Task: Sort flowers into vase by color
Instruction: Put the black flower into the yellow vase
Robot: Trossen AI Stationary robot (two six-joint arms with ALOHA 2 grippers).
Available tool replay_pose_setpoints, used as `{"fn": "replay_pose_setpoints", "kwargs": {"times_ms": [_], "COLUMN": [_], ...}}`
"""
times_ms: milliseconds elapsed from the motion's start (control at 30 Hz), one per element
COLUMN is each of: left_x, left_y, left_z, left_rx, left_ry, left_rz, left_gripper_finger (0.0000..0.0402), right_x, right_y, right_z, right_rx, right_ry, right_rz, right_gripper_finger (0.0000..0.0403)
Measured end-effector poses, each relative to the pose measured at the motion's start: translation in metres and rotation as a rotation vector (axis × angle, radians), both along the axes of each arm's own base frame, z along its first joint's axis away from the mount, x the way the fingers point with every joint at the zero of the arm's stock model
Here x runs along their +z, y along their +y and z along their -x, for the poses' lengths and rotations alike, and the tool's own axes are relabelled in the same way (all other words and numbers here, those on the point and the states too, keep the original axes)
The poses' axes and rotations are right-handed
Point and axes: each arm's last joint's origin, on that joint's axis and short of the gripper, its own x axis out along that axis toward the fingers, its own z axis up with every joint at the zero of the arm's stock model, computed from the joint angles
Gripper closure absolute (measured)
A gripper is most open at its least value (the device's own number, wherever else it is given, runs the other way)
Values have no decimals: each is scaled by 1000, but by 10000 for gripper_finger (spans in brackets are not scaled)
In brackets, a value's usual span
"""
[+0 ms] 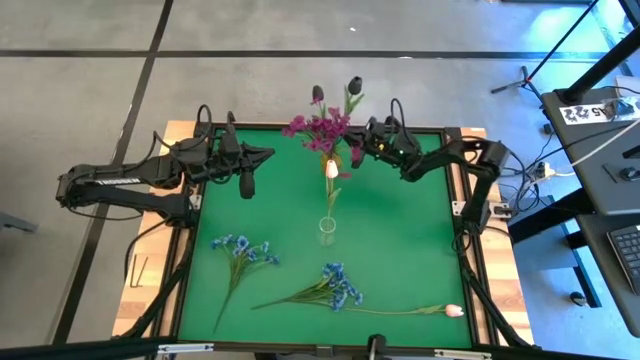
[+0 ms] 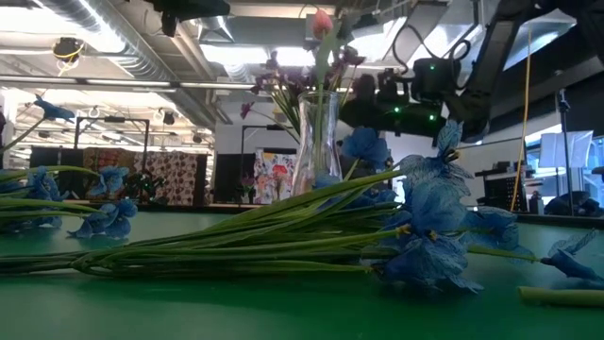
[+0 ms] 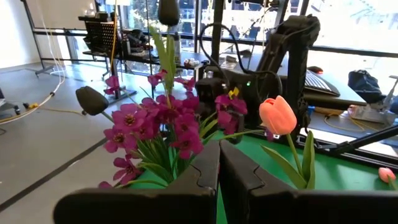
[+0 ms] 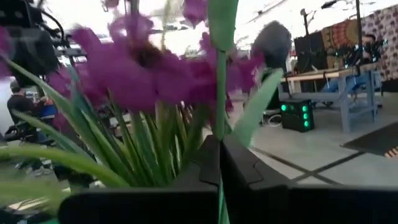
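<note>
A: Green tabletop (image 1: 400,250) status?
B: Vase (image 1: 327,229) central; blue sprays (image 1: 340,285) well short of both jaws.
A: Jaws?
B: Right gripper (image 1: 358,152) clamps a green stem (image 4: 219,93) beside the magenta flowers (image 1: 320,128); left gripper (image 1: 268,153) closed, empty.

Colours on the green tabletop (image 1: 400,240)

Magenta sprays (image 1: 320,128) and near-black buds (image 1: 354,84) on green stems cluster behind a clear vase (image 1: 327,229) with a pink tulip (image 1: 331,168); blue sprays (image 1: 340,285) and another pale pink tulip (image 1: 454,311) lie apart. Arms are dark, the frame light wood (image 1: 175,130), the floor grey (image 1: 90,80).
</note>
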Motion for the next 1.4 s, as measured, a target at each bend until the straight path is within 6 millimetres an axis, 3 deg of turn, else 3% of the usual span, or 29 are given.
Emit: {"fn": "replay_pose_setpoints", "kwargs": {"times_ms": [433,767,900,1167,1400], "left_x": [0,-1,-2,-3,-3], "left_y": [0,0,0,0,0], "left_z": [0,0,0,0,0], "left_rx": [0,1,2,4,4], "left_ry": [0,9,13,24,25], "left_rz": [0,3,7,25,25], "left_gripper_finger": [399,399,399,399,399], "right_x": [-15,-23,-23,-16,1], "right_y": [0,3,4,5,11], "right_z": [-3,-5,-5,-3,8], "right_rx": [59,198,214,231,213], "right_ry": [84,158,159,181,372], "right_rz": [-49,-134,-132,-138,-130], "right_gripper_finger": [403,384,349,240,181]}}
